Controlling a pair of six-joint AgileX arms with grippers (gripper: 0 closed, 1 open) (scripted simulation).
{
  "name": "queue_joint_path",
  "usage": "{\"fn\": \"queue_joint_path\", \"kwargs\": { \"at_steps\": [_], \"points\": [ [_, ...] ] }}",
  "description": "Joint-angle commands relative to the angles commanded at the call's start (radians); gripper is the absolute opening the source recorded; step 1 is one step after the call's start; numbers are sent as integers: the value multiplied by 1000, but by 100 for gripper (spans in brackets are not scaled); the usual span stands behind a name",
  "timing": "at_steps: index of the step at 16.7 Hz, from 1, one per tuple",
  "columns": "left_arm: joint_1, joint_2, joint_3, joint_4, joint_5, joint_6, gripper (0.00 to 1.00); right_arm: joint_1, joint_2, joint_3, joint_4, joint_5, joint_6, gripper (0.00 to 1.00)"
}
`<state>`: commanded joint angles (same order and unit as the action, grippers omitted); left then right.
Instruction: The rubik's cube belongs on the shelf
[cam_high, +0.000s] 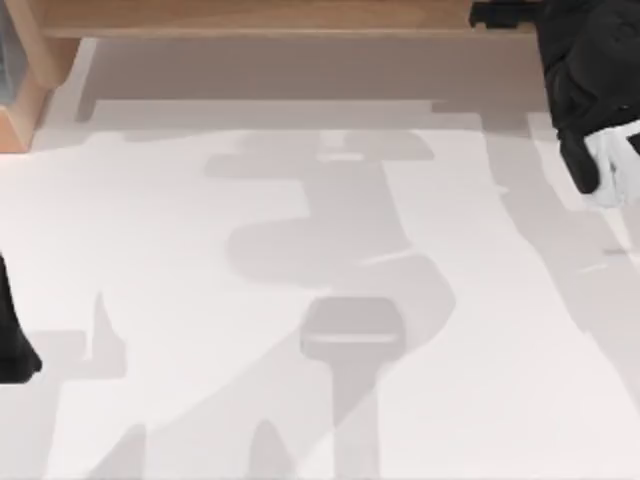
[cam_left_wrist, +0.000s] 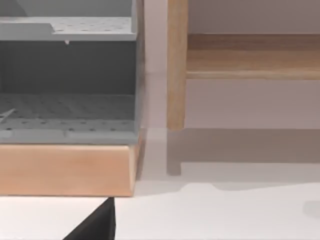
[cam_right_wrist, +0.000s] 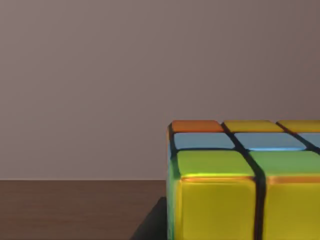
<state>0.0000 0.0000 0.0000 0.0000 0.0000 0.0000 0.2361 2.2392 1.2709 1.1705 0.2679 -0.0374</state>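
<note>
Rubik's cube (cam_right_wrist: 245, 185) sits close before my right claw (cam_high: 600, 165) at the shelf (cam_high: 250, 18); clamped or not, I cannot tell. My left arm is parked at the surface's (cam_high: 200, 300) left edge.

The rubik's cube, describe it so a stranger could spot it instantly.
Start at the long wooden shelf along the table's far edge and follow it right to the right arm. In the right wrist view, the rubik's cube sits close up: yellow, green, blue and orange squares split by dark lines.

The rubik's cube (cam_right_wrist: 240, 185) shows yellow, green, blue and orange stickers split by dark lines; the shelf (cam_high: 260, 18) is light-brown wood.
</note>
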Motion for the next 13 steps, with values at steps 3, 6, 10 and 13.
{"fn": "queue_joint_path", "kwargs": {
  "at_steps": [3, 6, 10, 13],
  "points": [
    [0, 0, 0, 0, 0, 0, 100, 0, 0, 0, 0, 0, 0, 0],
    [0, 0, 0, 0, 0, 0, 100, 0, 0, 0, 0, 0, 0, 23],
    [0, 0, 0, 0, 0, 0, 100, 0, 0, 0, 0, 0, 0, 53],
    [0, 0, 0, 0, 0, 0, 100, 0, 0, 0, 0, 0, 0, 75]
  ]
}}
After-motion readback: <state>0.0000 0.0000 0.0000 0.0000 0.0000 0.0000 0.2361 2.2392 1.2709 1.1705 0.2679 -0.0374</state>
